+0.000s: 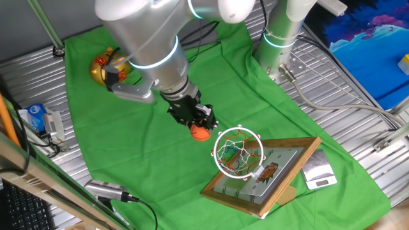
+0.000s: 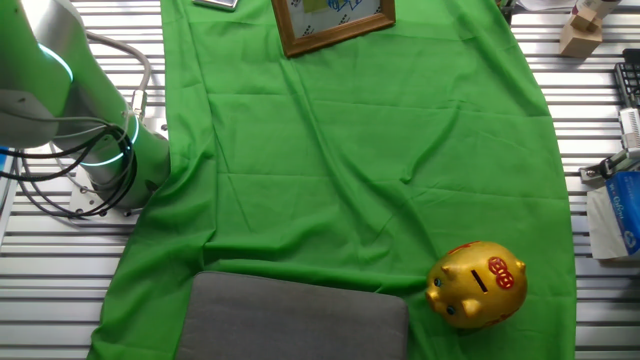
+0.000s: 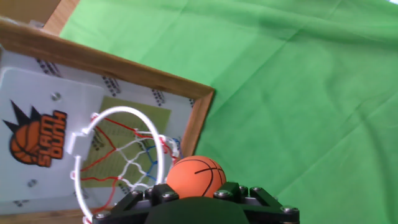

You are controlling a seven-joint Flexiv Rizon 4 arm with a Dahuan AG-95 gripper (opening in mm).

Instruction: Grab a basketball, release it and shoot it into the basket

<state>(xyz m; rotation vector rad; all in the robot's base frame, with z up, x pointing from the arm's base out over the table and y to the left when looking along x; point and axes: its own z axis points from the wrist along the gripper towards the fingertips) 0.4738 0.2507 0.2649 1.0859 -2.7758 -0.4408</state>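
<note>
the gripper (image 1: 199, 125) clamps the basketball (image 1: 201, 133); carry it toward four o'clock, centre above the hoop's white rim (image 1: 239, 152); then open.

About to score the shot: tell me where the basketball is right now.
In one fixed view the basketball sits in the claw, above the green cloth, just left of the hoop.
</note>
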